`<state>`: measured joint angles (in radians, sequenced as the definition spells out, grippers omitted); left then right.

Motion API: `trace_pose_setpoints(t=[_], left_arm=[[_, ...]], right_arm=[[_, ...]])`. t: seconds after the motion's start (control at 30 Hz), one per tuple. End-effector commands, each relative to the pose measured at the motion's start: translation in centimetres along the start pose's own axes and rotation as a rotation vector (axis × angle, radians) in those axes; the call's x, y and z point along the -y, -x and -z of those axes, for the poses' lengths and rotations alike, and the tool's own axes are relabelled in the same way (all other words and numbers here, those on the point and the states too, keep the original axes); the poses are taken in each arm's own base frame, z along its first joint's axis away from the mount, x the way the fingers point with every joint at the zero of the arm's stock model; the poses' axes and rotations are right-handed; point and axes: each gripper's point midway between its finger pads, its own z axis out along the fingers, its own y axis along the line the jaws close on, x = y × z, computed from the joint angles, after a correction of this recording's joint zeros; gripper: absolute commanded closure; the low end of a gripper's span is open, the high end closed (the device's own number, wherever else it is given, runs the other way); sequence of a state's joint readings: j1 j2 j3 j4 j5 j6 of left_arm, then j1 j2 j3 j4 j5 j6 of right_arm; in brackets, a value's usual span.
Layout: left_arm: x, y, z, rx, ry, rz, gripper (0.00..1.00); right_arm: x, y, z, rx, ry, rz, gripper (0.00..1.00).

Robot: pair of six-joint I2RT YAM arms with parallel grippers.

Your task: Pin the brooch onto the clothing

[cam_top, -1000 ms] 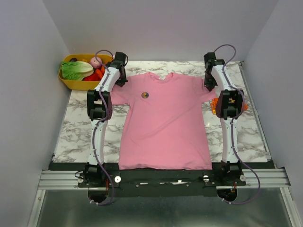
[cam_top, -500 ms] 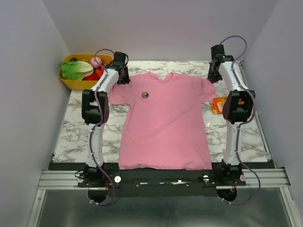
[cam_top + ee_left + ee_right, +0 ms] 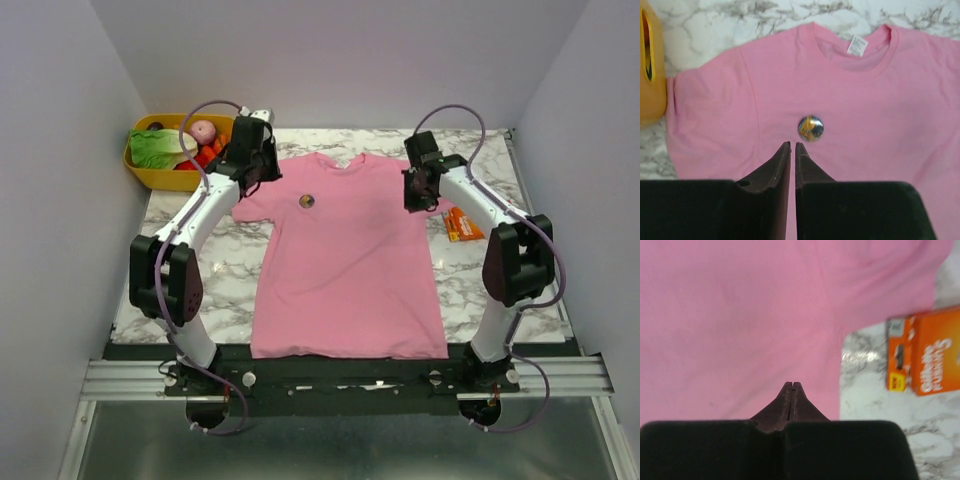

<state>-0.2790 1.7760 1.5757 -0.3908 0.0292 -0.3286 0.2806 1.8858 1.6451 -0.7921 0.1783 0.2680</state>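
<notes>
- Yellow tub (image 3: 160, 180) sits at the far left corner of the marble table (image 3: 256, 315), with a green leafy item, something red and something pink inside; the left wrist view shows only its wall (image 3: 652, 75), just beside the shirt's sleeve.
- My left gripper (image 3: 265, 178) hovers over the shirt's shoulder nearest the tub. From its own camera the tips (image 3: 792, 146) are closed to a thin slit and hold nothing.
- Pink shirt (image 3: 345, 270) lies flat and face up in the middle of the table, neck toward the far wall, hem at the near edge between the two arm bases.
- I see the brooch (image 3: 307, 201) resting on the shirt's chest, left of centre and below the collar. In the left wrist view it (image 3: 810, 128) lies just ahead of the closed tips, slightly to their right, not touching them.
- My right gripper (image 3: 413, 198) hangs above the shirt by the other armpit. Its tips (image 3: 792, 385) are pressed together, empty, over pink cloth (image 3: 740, 315).
- An orange packet (image 3: 463, 224) lies on the marble just beyond that sleeve, beside the shirt's edge (image 3: 925, 357).
</notes>
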Motion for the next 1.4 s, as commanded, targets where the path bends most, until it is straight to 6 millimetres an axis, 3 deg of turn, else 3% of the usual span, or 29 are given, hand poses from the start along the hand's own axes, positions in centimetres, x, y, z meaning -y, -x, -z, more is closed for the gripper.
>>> trace_pose_setpoints(t=[0.0,0.03,0.07,0.1,0.13,0.2,0.23,0.3,0.43,0.53,0.93,1.37], left_arm=[[-0.4,-6.3,2.4,-0.088,0.022,0.014,0.88],[-0.7,-9.1,3.3,-0.128,0.026,0.019,0.89],[-1.0,-10.2,3.8,-0.137,0.047,0.019,0.91],[-0.8,-11.2,4.2,-0.144,0.043,0.023,0.92],[-1.2,-13.5,5.1,-0.168,0.043,0.028,0.92],[-0.4,-15.4,5.8,-0.177,0.024,0.047,0.95],[-0.6,-17.4,6.5,-0.200,0.024,0.053,0.95],[-0.2,-19.3,7.1,-0.230,0.021,0.055,0.97],[-2.0,-23.7,8.1,-0.323,0.088,0.035,0.97],[-2.3,-25.9,8.7,-0.369,0.082,0.037,0.99],[-4.3,-31.0,10.3,-0.520,0.188,0.079,1.00],[-5.3,-33.1,13.0,-0.584,0.319,0.112,1.00]], right_arm=[[-1.4,-6.5,0.3,-0.073,0.060,-0.004,1.00],[-1.8,-7.4,0.4,-0.077,0.071,0.002,1.00],[-1.9,-7.7,1.4,-0.059,0.081,0.006,0.99],[-2.0,-9.9,1.2,-0.097,0.076,0.014,1.00],[-2.3,-10.5,1.5,-0.103,0.098,0.012,1.00],[-2.5,-12.3,1.8,-0.129,0.100,0.018,0.99],[-2.5,-12.9,1.7,-0.142,0.098,0.025,0.99],[-2.5,-14.1,1.6,-0.165,0.088,0.033,1.00],[-2.3,-17.8,0.7,-0.264,0.086,0.032,1.00],[-2.0,-19.8,0.1,-0.310,0.075,0.031,1.00],[0.1,-23.8,-0.9,-0.415,-0.007,0.055,0.99],[0.7,-24.5,-0.4,-0.434,-0.026,0.068,1.00]])
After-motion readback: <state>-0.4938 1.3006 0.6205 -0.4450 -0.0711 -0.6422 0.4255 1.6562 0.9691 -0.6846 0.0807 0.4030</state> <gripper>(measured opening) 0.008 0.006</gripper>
